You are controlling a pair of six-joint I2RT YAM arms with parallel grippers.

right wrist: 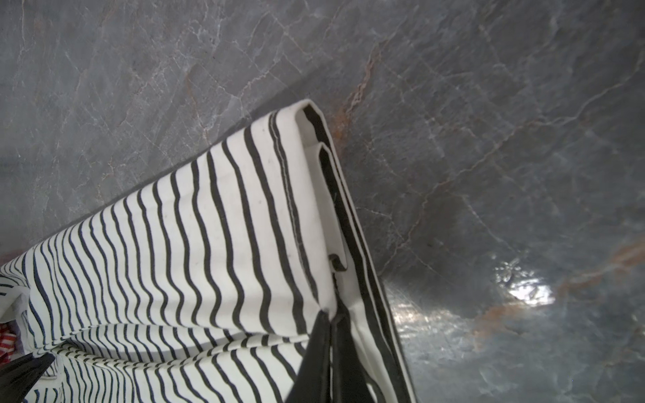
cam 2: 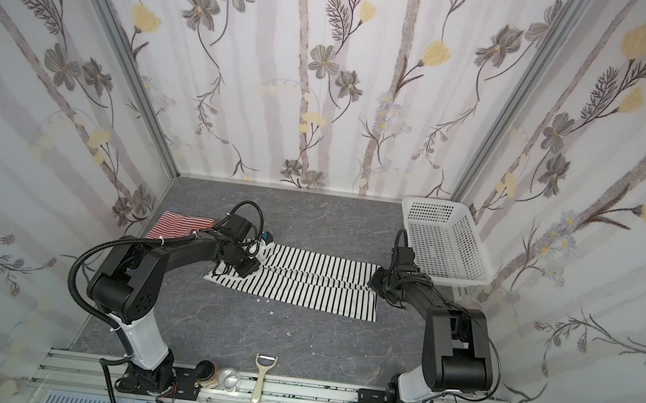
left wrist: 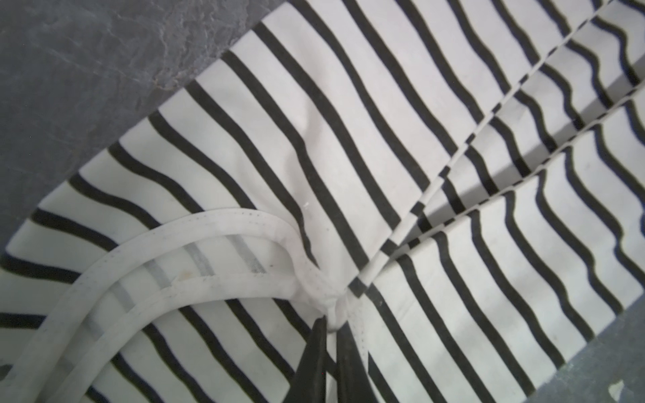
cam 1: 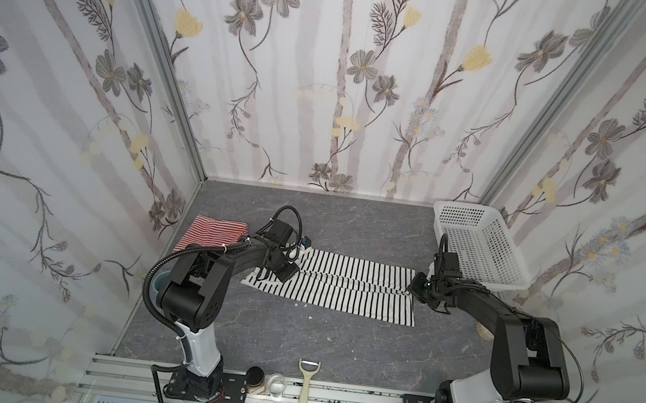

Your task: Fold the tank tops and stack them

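The white tank top with black stripes point(cam 1: 344, 287) point(cam 2: 302, 286) lies mid-table as a long band, folded lengthwise. My left gripper point(cam 1: 267, 275) point(cam 2: 220, 270) is at its left end. In the left wrist view that gripper point(left wrist: 331, 324) pinches bunched white edging where the neckline binding point(left wrist: 195, 226) ends. My right gripper point(cam 1: 413, 289) point(cam 2: 373, 280) is at the right end. In the right wrist view it point(right wrist: 330, 314) is shut on the layered hem point(right wrist: 314, 195). The red-and-white tank top point(cam 1: 211, 230) point(cam 2: 180, 225) lies folded at the back left, partly behind the left arm.
A white perforated basket point(cam 1: 475, 246) point(cam 2: 442, 242) stands at the back right, close behind the right arm. On the front rail lie a peeler point(cam 1: 306, 384) point(cam 2: 261, 379), a dark-lidded jar point(cam 1: 256, 376) and a small glass point(cam 1: 277, 383). Patterned walls enclose three sides.
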